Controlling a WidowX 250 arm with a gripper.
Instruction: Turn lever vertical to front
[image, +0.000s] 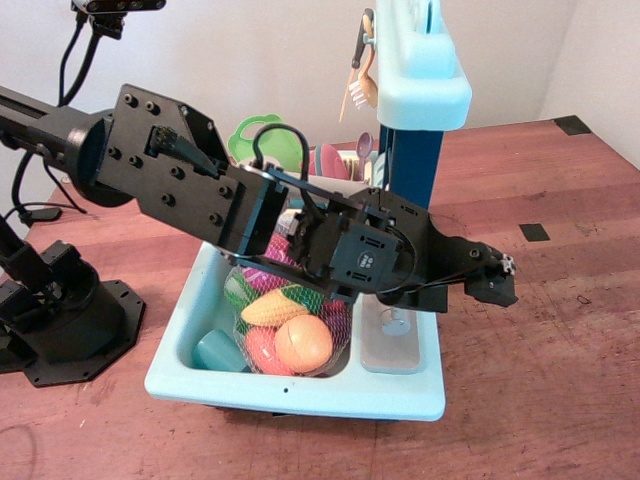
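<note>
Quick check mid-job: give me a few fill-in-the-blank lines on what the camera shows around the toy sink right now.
1. The net bag of toy food lies in the ____ of the toy sink.
2. The sink unit is light ____.
3. The claw reaches past the sink's ____ edge in the image.
4. The sink stands on a ____ table.

Missing words: basin; blue; right; wooden

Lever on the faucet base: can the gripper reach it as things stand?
Probably yes. The gripper hovers just right of the grey faucet base, with nothing between them. The lever itself is hidden under the arm, so I can't confirm.
</note>
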